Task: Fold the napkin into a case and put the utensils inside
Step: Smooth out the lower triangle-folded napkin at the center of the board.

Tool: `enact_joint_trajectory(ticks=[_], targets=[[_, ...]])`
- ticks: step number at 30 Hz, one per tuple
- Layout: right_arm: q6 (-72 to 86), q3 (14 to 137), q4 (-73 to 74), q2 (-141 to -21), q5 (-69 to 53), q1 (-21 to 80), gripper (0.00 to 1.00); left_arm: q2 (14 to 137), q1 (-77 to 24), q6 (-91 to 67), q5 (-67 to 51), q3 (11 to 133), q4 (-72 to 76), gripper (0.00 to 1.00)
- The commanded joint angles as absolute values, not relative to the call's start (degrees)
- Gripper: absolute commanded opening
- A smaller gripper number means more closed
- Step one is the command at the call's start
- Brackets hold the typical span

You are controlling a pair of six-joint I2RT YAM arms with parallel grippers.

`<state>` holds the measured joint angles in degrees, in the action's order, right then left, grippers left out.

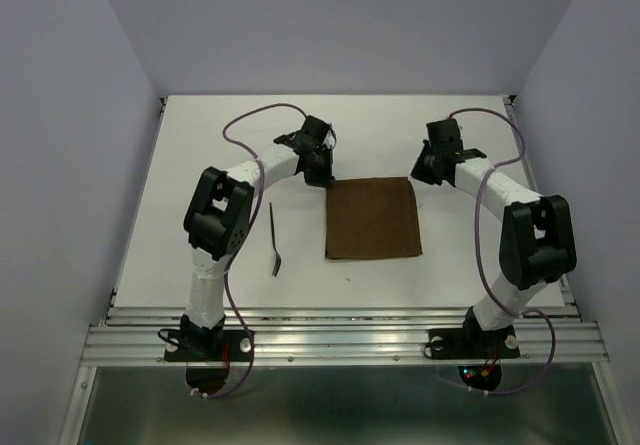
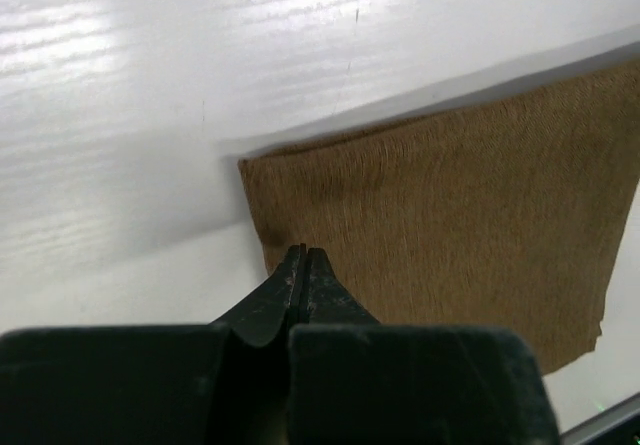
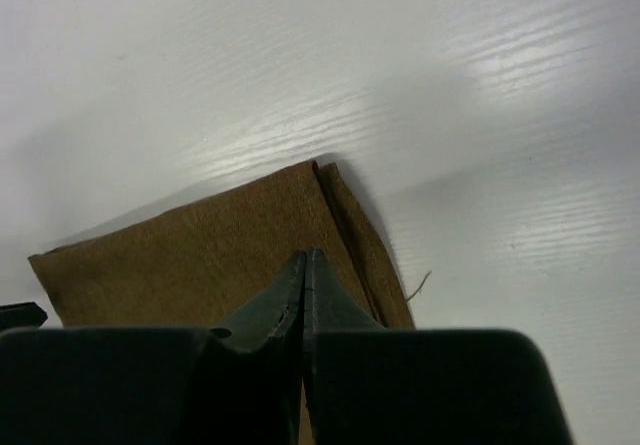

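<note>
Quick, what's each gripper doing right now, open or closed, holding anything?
Left gripper: closed, tips over a corner of the napkin; whether it pinches cloth cannot be told.
Right gripper: closed, tips over another napkin corner; same doubt.

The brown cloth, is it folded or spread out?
Folded, it seems: the napkin lies flat, but the right wrist view shows a second layer's edge peeking out along one side.

The napkin (image 1: 372, 217) lies flat in the middle of the table (image 1: 200, 145). One utensil (image 1: 274, 240) lies on the table to its left, well apart from it, near the left arm (image 1: 215, 220). The left gripper (image 1: 320, 177) is over the napkin's far left corner, and the right gripper (image 1: 424, 173) is by its far right corner.
</note>
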<state>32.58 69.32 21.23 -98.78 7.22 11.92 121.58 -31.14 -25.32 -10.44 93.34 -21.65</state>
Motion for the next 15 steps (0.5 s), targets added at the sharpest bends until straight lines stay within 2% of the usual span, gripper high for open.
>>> enact_joint_trajectory(ticks=[1,7,15], targets=[[32.0,65.0,20.0,-93.1,6.0,11.5,0.02,111.6,-31.6,-24.6,-10.7,87.2,-21.5,0.0],[33.0,57.8,19.2,-87.1,4.0,11.5,0.03,103.0,-33.9,-25.8,-15.6,73.3,-17.5,0.0],[33.1,55.6,19.2,-85.3,2.5,11.5,0.03,96.7,-39.8,-28.8,-20.4,61.9,-12.7,0.0]])
